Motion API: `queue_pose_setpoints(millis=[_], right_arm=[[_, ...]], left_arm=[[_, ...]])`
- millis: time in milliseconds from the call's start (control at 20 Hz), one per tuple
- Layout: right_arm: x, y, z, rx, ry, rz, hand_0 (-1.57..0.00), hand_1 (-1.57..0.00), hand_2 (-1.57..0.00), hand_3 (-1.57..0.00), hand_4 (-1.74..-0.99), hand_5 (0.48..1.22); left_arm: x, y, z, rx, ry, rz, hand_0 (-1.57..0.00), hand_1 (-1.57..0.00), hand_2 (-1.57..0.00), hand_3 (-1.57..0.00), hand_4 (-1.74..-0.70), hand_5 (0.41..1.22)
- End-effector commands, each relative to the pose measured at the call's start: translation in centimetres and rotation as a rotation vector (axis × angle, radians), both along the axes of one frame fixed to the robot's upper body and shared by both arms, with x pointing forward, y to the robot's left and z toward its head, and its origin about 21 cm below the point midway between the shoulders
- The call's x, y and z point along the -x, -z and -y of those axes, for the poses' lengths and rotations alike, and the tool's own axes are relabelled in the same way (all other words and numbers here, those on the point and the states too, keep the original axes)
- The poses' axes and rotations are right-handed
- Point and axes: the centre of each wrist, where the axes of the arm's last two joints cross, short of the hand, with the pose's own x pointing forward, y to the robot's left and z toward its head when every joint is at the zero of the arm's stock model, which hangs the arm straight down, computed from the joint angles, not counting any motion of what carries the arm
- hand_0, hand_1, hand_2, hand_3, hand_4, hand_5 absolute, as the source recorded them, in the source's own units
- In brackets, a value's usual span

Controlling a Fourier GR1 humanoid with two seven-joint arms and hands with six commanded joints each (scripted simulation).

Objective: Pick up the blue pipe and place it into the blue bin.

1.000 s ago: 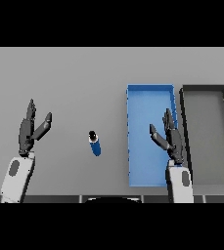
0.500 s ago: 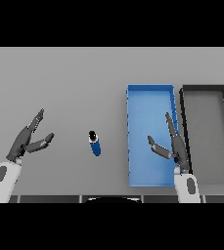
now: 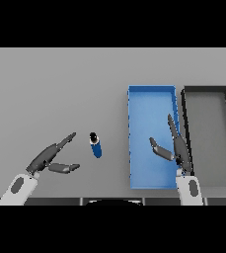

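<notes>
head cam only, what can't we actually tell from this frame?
- Blue bin: the right hand covers part of its floor.
- Dark bin: its right wall is cut off by the picture's right edge.
- Left hand: its height above the table cannot be judged from above.

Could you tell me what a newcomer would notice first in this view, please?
The blue bin stands out right of centre, with a dark bin beside it on the right. A small blue pipe stands on the grey table just left of the blue bin. The open left hand reaches toward the pipe; the open right hand hovers over the blue bin.
</notes>
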Motion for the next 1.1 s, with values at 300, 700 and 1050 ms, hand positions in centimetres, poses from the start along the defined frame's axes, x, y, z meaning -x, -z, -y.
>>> queue_pose_setpoints(millis=[300,700,1050], right_arm=[[0.1,0.0,-0.1,-0.010,0.009,-0.012,0.00,0.00,0.00,0.00,-1.214,0.624],[0.2,0.1,0.3,-0.008,0.018,-0.017,0.00,0.00,0.00,0.00,-1.220,0.639],[0.7,0.1,0.6,0.013,0.020,0.003,0.00,0.00,0.00,0.00,-1.210,0.653]], left_arm=[[-1.0,2.0,4.4,0.035,0.053,0.002,0.00,0.00,0.00,0.00,-1.15,0.459],[-3.5,4.0,8.8,0.020,0.047,0.008,0.00,0.00,0.00,0.00,-1.08,0.435],[-3.9,5.0,11.2,0.122,0.066,-0.012,0.00,0.00,-0.05,-0.04,-1.14,0.502]])
